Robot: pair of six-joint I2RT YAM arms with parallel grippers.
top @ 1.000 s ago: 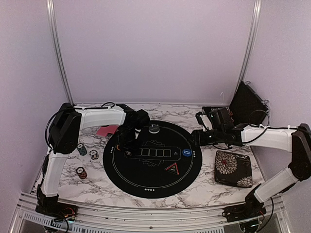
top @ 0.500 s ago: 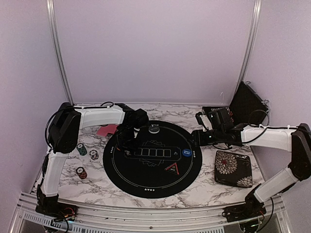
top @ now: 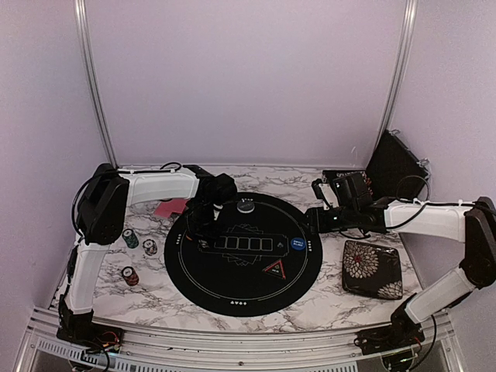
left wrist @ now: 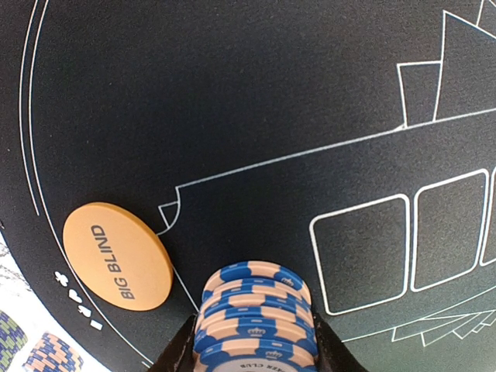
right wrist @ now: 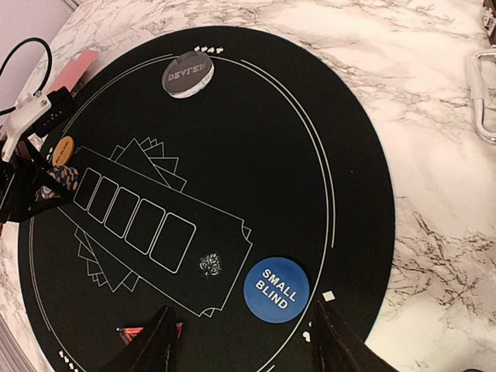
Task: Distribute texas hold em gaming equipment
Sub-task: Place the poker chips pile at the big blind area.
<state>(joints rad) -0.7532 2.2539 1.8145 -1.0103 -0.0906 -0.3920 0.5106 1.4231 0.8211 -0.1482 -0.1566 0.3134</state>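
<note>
My left gripper (top: 203, 232) is shut on a stack of blue-and-cream poker chips (left wrist: 256, 310), low over the left side of the round black mat (top: 240, 288). The orange BIG BLIND button (left wrist: 116, 256) lies just left of the stack. My right gripper (top: 314, 219) is open and empty above the blue SMALL BLIND button (right wrist: 277, 289), which also shows in the top view (top: 297, 245). The red and black triangle marker (top: 275, 269) lies on the mat's near right. Pink-backed cards (top: 170, 208) lie off the mat at the far left. Three chip stacks (top: 130, 238) (top: 149, 246) (top: 129, 275) stand on the marble at the left.
A grey dealer button (top: 246, 206) sits at the mat's far edge. A black floral case (top: 372, 267) lies right of the mat. An open black hard case stands at the back right corner. White walls close the back and sides.
My left gripper has shifted slightly left and down with the chip stack in it. The right arm has hardly moved.
</note>
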